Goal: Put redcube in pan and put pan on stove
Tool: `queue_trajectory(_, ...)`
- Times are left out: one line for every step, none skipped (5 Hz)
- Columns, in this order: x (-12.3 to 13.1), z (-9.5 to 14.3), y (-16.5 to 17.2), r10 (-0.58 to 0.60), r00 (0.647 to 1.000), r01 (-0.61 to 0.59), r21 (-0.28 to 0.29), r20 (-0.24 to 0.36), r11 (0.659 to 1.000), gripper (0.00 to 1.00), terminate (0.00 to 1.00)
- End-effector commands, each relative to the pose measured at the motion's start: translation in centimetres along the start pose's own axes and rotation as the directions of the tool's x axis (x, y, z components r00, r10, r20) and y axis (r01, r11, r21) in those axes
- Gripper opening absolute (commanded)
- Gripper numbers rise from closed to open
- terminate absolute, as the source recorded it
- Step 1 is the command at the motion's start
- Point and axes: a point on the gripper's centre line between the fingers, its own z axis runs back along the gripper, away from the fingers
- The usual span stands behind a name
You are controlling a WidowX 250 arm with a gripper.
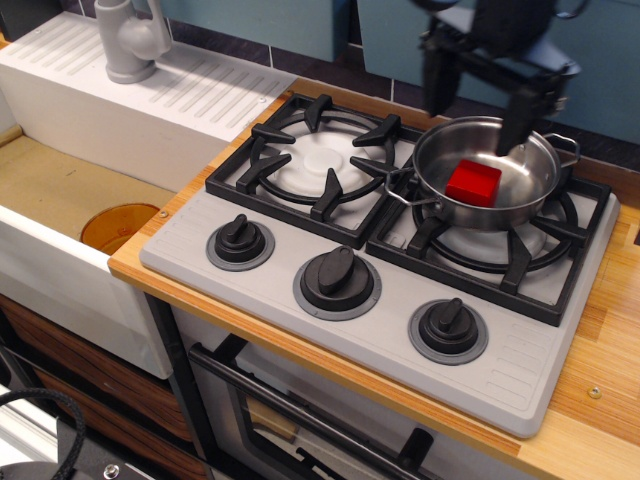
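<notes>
The redcube (473,184) lies inside the shiny steel pan (520,200). The pan stands on the right burner grate of the grey stove (400,330). My gripper (476,100) hangs above the pan's back rim, a little left of its centre. It is open and empty, with its two black fingers (437,82) wide apart and clear of the pan. The gripper looks slightly blurred.
The left burner (318,160) is bare. Three black knobs (338,280) line the stove's front. A white sink unit (60,200) with a grey tap (130,40) stands to the left, with an orange disc (118,226) in its basin. Wooden counter (610,380) runs right of the stove.
</notes>
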Motion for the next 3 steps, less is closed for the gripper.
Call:
queue_trajectory(-0.8, 2.5, 3.0, -0.004, 0.992, 0.001, 0.023, 0.123, 1.000, 1.00, 0.00)
queue_trajectory(-1.3, 1.6, 3.3, -0.001, 0.991, -0.001, 0.015, 0.137, 1.000, 1.00, 0.00)
queue_trajectory(-1.4, 0.2, 3.1, 0.007, 0.989, -0.007, -0.003, 0.149, 1.000, 1.00, 0.00)
